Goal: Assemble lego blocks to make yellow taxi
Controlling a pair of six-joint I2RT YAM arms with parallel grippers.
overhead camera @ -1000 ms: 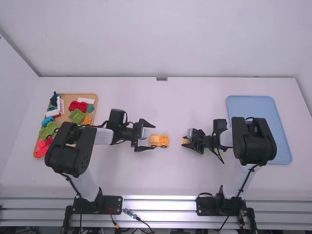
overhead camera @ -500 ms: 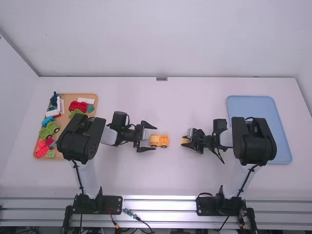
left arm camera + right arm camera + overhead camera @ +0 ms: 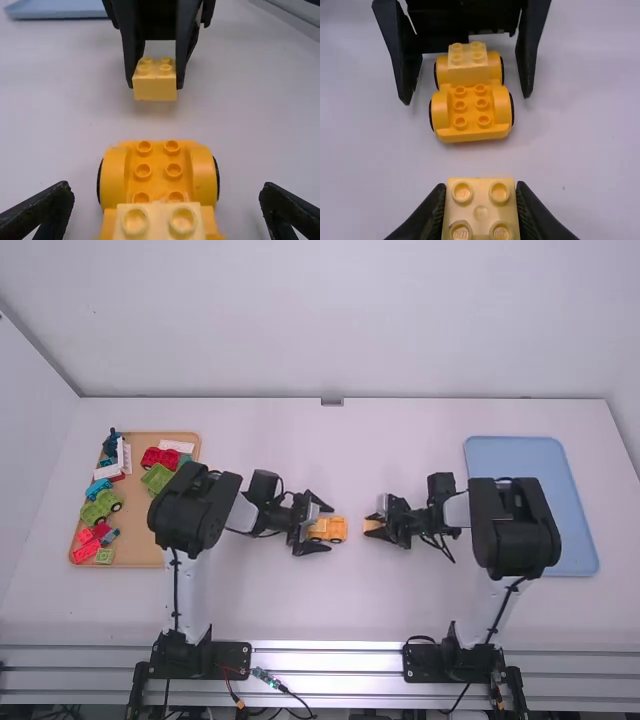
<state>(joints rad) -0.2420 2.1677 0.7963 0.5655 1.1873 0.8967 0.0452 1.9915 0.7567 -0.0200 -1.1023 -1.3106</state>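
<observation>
The orange wheeled base (image 3: 338, 530) stands mid-table, with my left gripper (image 3: 321, 529) open around its left end. In the left wrist view my left gripper (image 3: 166, 202) has its fingers wide apart on both sides of the base (image 3: 157, 167). A pale yellow block (image 3: 468, 67) sits on one end of the base (image 3: 472, 112). To the right of the base, my right gripper (image 3: 373, 524) is shut on a second pale yellow block (image 3: 371, 526). That held block (image 3: 481, 215) lies between the fingertips of my right gripper (image 3: 481, 200), studs showing, apart from the base.
An orange-brown tray (image 3: 140, 540) at the left holds several loose coloured bricks and wheeled pieces. A blue tray (image 3: 520, 455) lies at the right, partly under the right arm.
My left gripper has shifted right and now surrounds the left end of the base. My right gripper has moved slightly left with its block. The base has barely moved.
</observation>
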